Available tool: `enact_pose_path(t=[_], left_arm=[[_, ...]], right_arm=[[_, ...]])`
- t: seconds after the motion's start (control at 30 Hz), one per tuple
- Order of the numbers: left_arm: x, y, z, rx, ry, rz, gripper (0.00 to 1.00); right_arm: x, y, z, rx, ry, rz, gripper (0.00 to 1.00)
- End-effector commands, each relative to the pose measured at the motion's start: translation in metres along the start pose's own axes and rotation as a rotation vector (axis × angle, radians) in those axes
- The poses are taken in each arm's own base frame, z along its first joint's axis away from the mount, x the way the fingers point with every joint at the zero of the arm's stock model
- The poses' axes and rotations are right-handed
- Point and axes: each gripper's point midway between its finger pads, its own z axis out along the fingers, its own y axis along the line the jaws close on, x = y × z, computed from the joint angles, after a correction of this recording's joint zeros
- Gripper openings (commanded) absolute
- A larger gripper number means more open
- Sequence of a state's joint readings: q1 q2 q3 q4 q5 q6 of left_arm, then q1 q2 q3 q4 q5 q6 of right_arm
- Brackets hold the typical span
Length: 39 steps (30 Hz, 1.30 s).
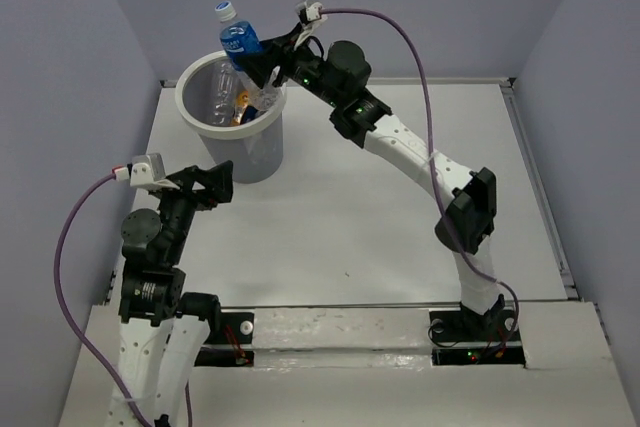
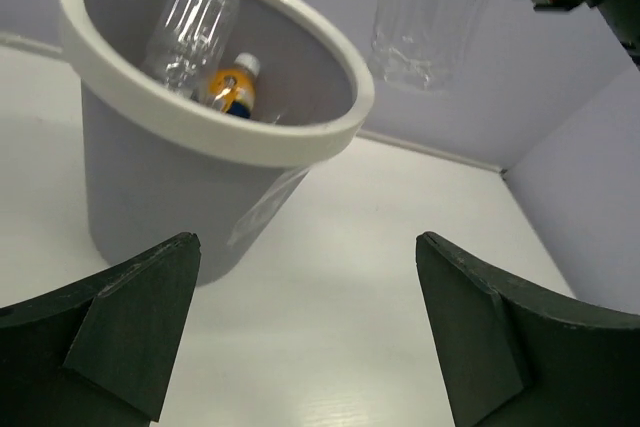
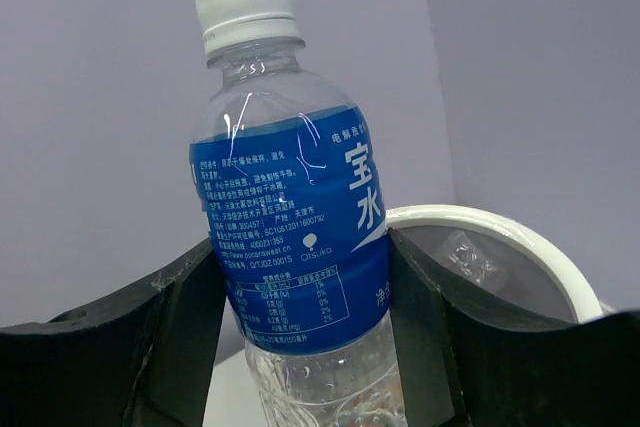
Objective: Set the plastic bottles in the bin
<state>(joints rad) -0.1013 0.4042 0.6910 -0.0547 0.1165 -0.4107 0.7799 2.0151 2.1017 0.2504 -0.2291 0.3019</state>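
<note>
Blue-labelled bottle [image 1: 240, 42], clamped in the right end effector [image 1: 260, 59] above the one-o'clock rim of the bin [image 2: 215, 135], could strike it and tumble outside.

The left arm [image 1: 150, 292] and right arm [image 1: 415, 152] have white links with black joint housings. A purple cable [image 1: 411, 47] loops off each wrist, at left and upper centre. Green lights [image 1: 303, 80] dot the right arm's joints. Fingers [image 2: 130, 332] are black wedges.

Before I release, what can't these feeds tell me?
- Bottle count inside the bin: in the top view, the blue-labelled bottle and right gripper cover part. In the left wrist view, the near rim hides the floor.
- Held bottle's base: right wrist view, cut off by the bottom edge.
- Its cap: left wrist view, cut off by the top edge.
</note>
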Motion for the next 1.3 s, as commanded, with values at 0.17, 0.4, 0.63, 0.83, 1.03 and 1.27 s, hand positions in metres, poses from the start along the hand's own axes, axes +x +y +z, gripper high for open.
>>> enact_pose_path(t=[0.17, 0.4, 0.63, 0.83, 1.03, 1.27], left_arm=[[0.019, 0.009, -0.017, -0.069, 0.061, 0.039, 0.99], [0.009, 0.007, -0.026, -0.072, 0.02, 0.034, 0.99], [0.004, 0.003, -0.03, -0.053, -0.001, 0.03, 0.99], [-0.003, 0.008, -0.035, -0.072, -0.049, 0.017, 0.99], [-0.006, 0.015, -0.034, -0.111, -0.064, 0.022, 0.99], [-0.004, 0.018, -0.03, -0.124, -0.049, 0.032, 0.99]], right_arm=[[0.001, -0.034, 0.053, 0.045, -0.287, 0.041, 0.39], [0.018, -0.025, 0.043, 0.142, -0.371, 0.028, 0.42], [0.017, -0.032, 0.026, 0.261, -0.454, 0.026, 0.62], [0.007, -0.046, -0.002, 0.361, -0.517, 0.054, 0.98], [-0.024, -0.029, -0.007, 0.321, -0.515, 0.005, 1.0], [-0.084, -0.007, -0.068, 0.334, -0.558, -0.017, 1.0]])
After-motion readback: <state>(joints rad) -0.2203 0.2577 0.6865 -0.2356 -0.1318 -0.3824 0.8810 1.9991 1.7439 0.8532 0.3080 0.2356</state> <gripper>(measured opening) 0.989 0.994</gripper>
